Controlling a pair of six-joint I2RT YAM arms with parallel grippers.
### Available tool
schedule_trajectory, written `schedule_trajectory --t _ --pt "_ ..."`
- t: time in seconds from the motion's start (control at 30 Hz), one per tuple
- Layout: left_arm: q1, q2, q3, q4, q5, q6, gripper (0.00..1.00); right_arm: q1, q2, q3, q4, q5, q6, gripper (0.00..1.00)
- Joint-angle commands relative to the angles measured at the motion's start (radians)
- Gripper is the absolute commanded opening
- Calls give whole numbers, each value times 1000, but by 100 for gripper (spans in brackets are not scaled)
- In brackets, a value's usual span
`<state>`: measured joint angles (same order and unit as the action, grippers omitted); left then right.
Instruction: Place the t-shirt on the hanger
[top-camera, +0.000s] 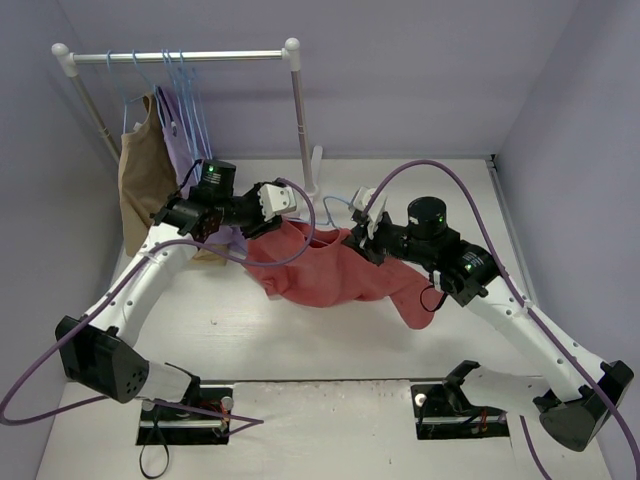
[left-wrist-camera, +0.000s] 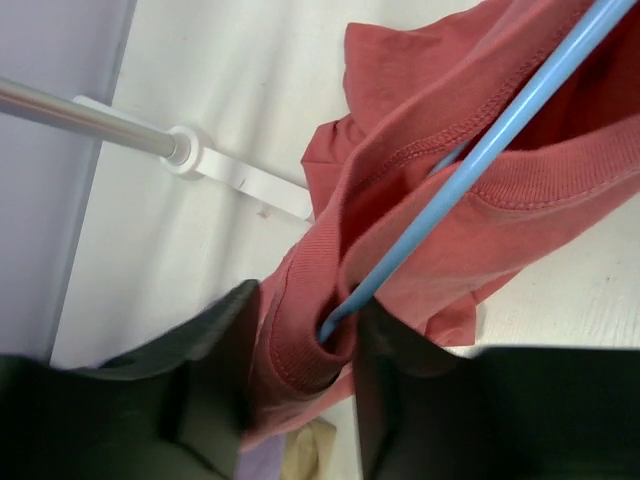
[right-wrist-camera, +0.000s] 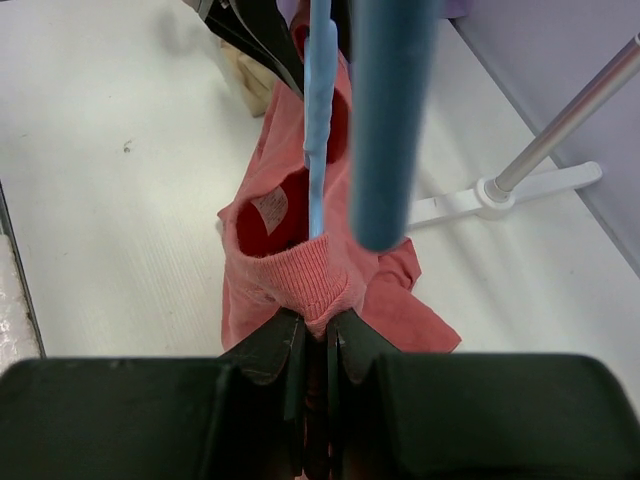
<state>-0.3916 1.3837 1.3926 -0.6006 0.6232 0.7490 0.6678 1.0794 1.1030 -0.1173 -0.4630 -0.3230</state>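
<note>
Clamping t-shirt (left-wrist-camera: 470, 210) collar rib w/ L gripper (left-wrist-camera: 305, 330), right beside tip of light-blue hanger (left-wrist-camera: 480, 160) inside neck opening. Pinching opposite collar side tight w/ R gripper (right-wrist-camera: 320, 328). Holding shirt stretched betw both over mid table (top-camera: 300, 350), near clothes rack (top-camera: 180, 57) w/ tan garment (top-camera: 140, 190) & lilac garment (top-camera: 178, 140).

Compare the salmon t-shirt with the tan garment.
The t-shirt is salmon-red, the tan garment light brown. The t-shirt sags bunched between the left tool and right tool; the tan garment hangs down from the rail. Both are cloth garments.
</note>
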Motion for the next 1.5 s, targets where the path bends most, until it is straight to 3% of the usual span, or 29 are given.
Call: schedule_trajectory --t 0.0,0.13,0.23,0.63,0.97,1.13,1.47 --pt "3 -14 34 4 109 1 29 -6 -16 39 92 -49 -16 0" --pt "3 -30 40 -7 178 -21 8 -32 -9 41 85 -77 -22 0" --pt "2 -61 29 -11 246 -57 0 -69 -3 41 82 -105 -22 0" --pt "-3 -146 0 -7 409 -182 0 -114 47 54 67 -164 -30 0" --pt "-69 -98 28 -8 329 -269 0 -112 65 83 57 -181 -31 0" --pt "-101 -61 48 -25 296 -285 8 -113 74 88 52 -182 -34 0" --pt "-112 -33 68 -26 293 -300 11 -113 71 84 51 -177 -38 0"
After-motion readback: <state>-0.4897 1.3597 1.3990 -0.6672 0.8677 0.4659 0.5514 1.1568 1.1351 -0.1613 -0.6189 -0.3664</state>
